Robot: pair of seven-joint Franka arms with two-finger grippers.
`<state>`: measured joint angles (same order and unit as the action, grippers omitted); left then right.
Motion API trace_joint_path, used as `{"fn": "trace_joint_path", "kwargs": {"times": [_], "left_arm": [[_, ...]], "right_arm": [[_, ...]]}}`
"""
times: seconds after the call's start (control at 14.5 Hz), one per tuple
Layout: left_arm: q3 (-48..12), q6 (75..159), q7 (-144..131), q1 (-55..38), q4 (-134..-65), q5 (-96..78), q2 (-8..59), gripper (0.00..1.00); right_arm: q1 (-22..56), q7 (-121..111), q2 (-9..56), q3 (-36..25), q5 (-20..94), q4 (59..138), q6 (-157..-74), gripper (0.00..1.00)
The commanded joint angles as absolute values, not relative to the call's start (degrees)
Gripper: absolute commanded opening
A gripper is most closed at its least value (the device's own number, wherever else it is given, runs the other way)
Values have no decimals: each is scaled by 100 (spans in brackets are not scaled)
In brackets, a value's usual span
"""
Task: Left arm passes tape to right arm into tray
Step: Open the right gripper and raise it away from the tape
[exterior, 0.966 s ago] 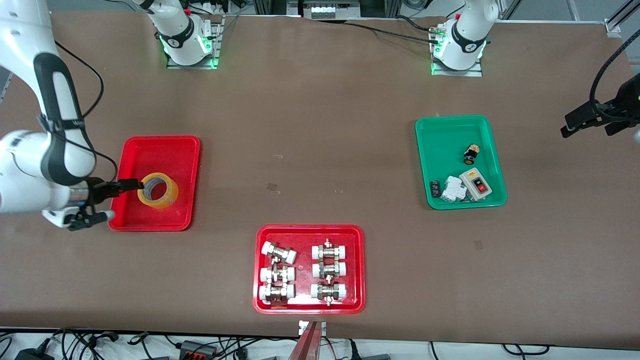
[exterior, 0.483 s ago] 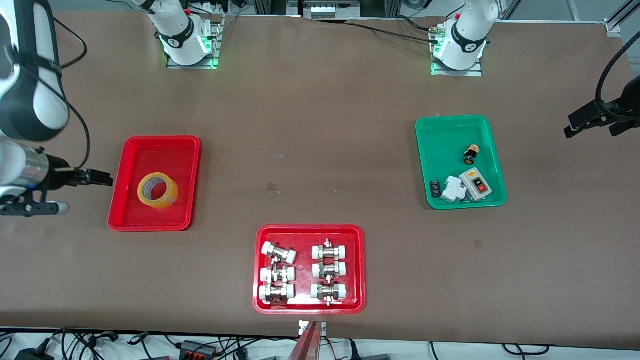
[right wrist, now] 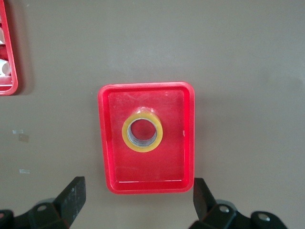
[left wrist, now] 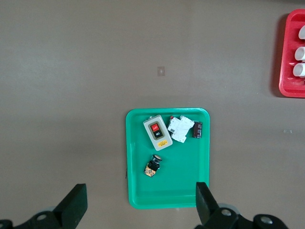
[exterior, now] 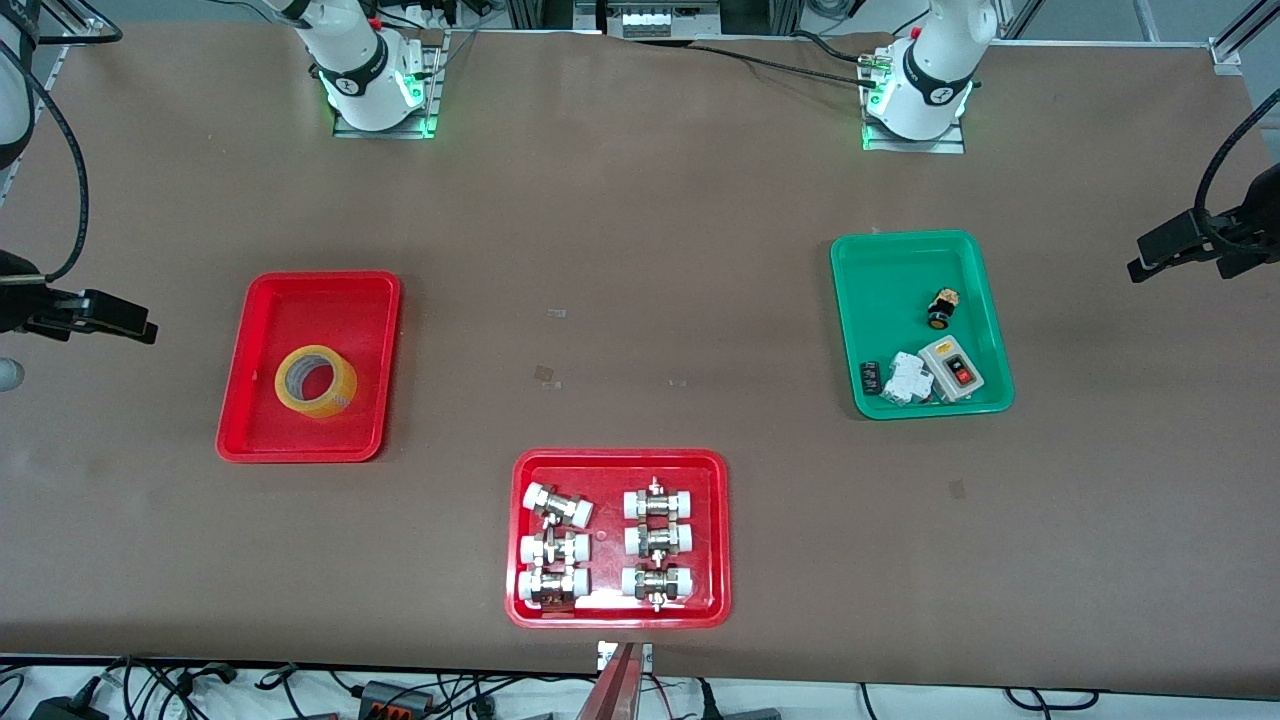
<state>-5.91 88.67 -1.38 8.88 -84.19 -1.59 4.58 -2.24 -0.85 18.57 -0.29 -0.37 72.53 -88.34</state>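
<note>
The yellow tape (exterior: pixel 316 381) lies flat in the plain red tray (exterior: pixel 320 300), toward the right arm's end of the table. My right gripper (exterior: pixel 80 350) hangs open and empty above the table beside that tray, off its outer edge. From the right wrist view the tape (right wrist: pixel 142 132) sits in the middle of the tray (right wrist: pixel 103 143), far below the open right gripper (right wrist: pixel 138 200). My left gripper (exterior: pixel 1180 262) waits open and empty high over the left arm's end of the table. In the left wrist view the left gripper (left wrist: pixel 140 205) holds nothing.
A green tray (exterior: pixel 900 270) with a switch box (exterior: pixel 952 368) and small parts lies toward the left arm's end; it also shows as the green tray (left wrist: pixel 190 191). A red tray of white-capped fittings (exterior: pixel 618 456) sits near the front edge.
My right gripper has pulled back from the tape, rising and moving outward off the red tray. The tape stays in the tray. The left gripper has barely shifted.
</note>
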Motion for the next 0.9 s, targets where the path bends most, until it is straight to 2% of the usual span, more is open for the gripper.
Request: {"fn": "trace_joint_path", "kwargs": {"times": [0.0, 0.28, 0.48, 0.83], "left_arm": [[-615, 8719, -97, 888, -8209, -194, 545, 100], [-615, 8578, 34, 905, -8262, -185, 527, 100], [-633, 8604, 140, 905, -8279, -193, 510, 100], [-633, 8622, 167, 905, -8262, -202, 519, 100]], "right_arm": [[-132, 62, 1969, 0, -141, 7022, -8867, 100], [-36, -35, 1793, -88, -167, 7066, -9157, 100], [53, -227, 1530, -299, -158, 7452, -9588, 100], [79, -334, 1240, -378, -184, 7734, -9668, 100]]}}
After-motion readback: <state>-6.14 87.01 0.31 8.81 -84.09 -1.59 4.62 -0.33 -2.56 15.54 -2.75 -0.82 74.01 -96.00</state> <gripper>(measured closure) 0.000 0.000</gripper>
